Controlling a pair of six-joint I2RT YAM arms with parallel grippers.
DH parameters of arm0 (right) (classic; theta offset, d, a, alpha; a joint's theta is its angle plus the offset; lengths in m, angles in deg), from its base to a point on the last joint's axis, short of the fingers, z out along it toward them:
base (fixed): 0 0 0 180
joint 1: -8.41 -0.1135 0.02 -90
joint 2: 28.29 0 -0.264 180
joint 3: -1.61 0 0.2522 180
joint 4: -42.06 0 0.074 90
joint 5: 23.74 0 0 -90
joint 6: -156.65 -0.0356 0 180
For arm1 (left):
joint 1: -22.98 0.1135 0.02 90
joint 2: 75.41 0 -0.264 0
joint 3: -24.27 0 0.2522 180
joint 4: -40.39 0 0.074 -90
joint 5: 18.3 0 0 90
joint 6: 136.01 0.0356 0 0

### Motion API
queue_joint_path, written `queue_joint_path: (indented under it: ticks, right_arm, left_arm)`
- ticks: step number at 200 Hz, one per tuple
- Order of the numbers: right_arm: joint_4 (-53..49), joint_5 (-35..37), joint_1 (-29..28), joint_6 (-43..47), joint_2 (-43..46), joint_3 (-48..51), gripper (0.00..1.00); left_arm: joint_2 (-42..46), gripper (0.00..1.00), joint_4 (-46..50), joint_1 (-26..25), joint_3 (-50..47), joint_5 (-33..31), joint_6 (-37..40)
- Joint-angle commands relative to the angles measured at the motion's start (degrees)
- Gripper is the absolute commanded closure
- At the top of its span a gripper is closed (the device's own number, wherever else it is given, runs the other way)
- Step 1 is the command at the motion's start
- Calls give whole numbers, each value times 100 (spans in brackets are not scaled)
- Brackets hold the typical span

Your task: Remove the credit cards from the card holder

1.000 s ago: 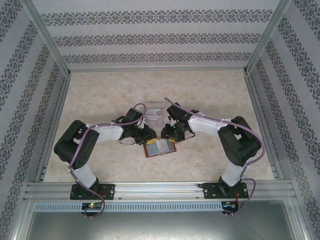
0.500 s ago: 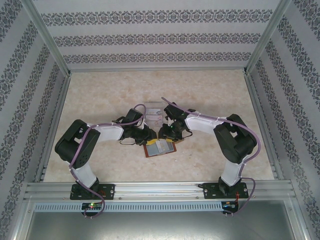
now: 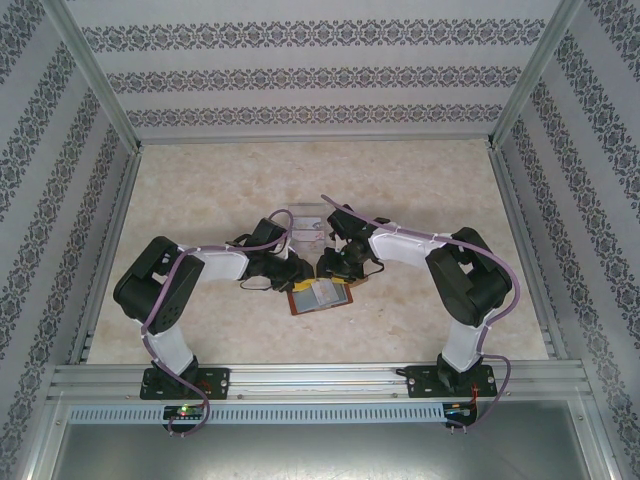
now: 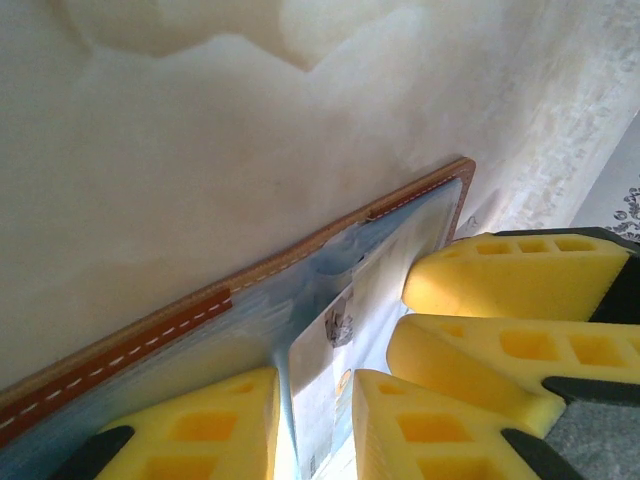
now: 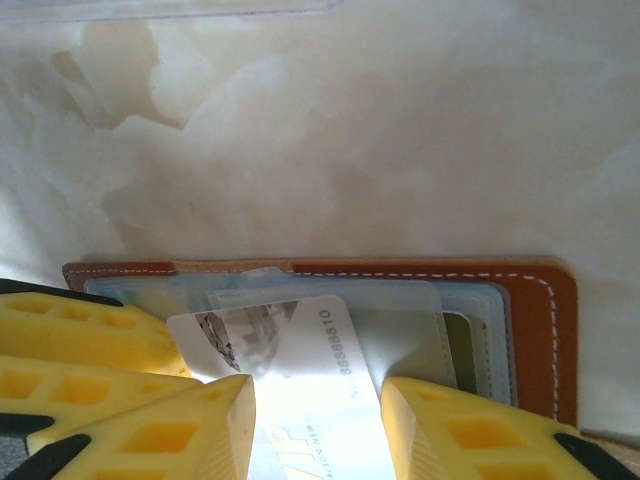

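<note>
The card holder (image 5: 520,290) is reddish-brown leather with white stitching along its edge; its inner pockets are pale grey-blue; the card (image 5: 300,345) in it is white with grey print and dark digits; the left claw (image 4: 312,420) and right claw (image 5: 315,425) have bright yellow fingers on black mounts; the desk (image 3: 420,190) is cream with faint beige marbling; the walls (image 3: 320,75) are white, striped with dark grey floral bands; the arms (image 3: 215,262) are black and white with purple cables (image 3: 155,300).

Yellow fingers (image 4: 200,425) of the left gripper (image 4: 318,382) flank a pale card (image 4: 340,328) on the card holder (image 4: 130,335)
</note>
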Motion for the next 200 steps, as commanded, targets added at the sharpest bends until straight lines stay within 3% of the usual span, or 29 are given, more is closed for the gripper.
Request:
queue_joint_path:
  ticks: [1, 97, 200]
  right_arm:
    - [-85, -67, -56, -15, -232, 40, 58]
    - [-57, -26, 13, -32, -139, 177, 58]
    - [-236, 207, 95, 73, -77, 212, 58]
  left_arm:
    - [-151, 77, -369, -52, -83, 83, -139]
    - [-48, 91, -102, -57, -56, -100, 83]
    - [532, 98, 801, -33, -212, -374, 501]
